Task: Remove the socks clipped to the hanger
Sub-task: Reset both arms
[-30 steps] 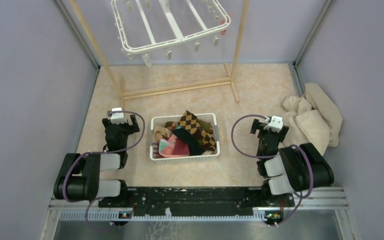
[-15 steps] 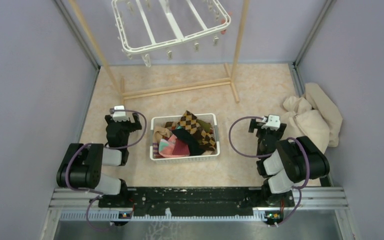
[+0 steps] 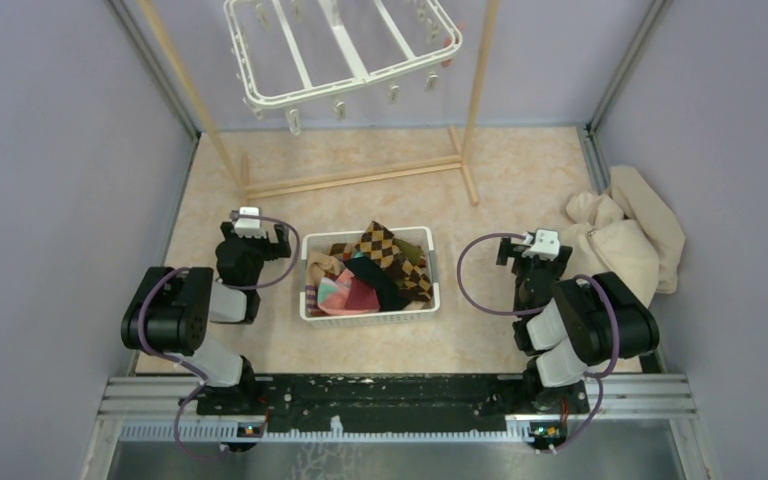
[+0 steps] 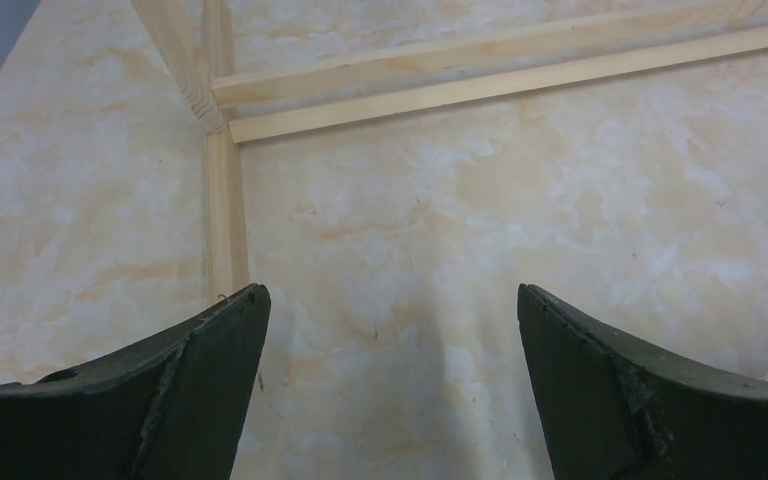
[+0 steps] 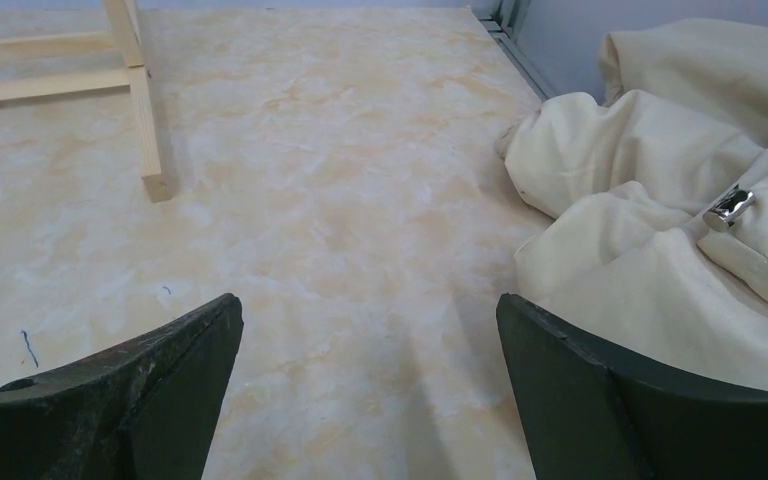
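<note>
The white hanger (image 3: 340,50) hangs at the back from the wooden rack, and its dangling clips look bare. The socks (image 3: 370,270), a mixed pile of pink, black and brown argyle, lie in the white slotted basket (image 3: 305,275) at the centre. My left gripper (image 3: 252,230) rests low, left of the basket. In the left wrist view the left gripper (image 4: 390,290) is open over bare floor with nothing between its fingers. My right gripper (image 3: 540,248) sits right of the basket. The right wrist view shows the right gripper (image 5: 367,298) open and empty too.
The wooden rack's base bars (image 3: 360,178) cross the floor behind the basket and show ahead of the left gripper (image 4: 460,85). A big beige cloth heap (image 3: 625,240) lies against the right wall, close to the right finger (image 5: 660,200). Grey walls enclose the sides.
The left arm has reached out, carrying its gripper a little farther back and toward the basket. The right arm shifted slightly in the first half second, then held still. Both grippers stayed open.
</note>
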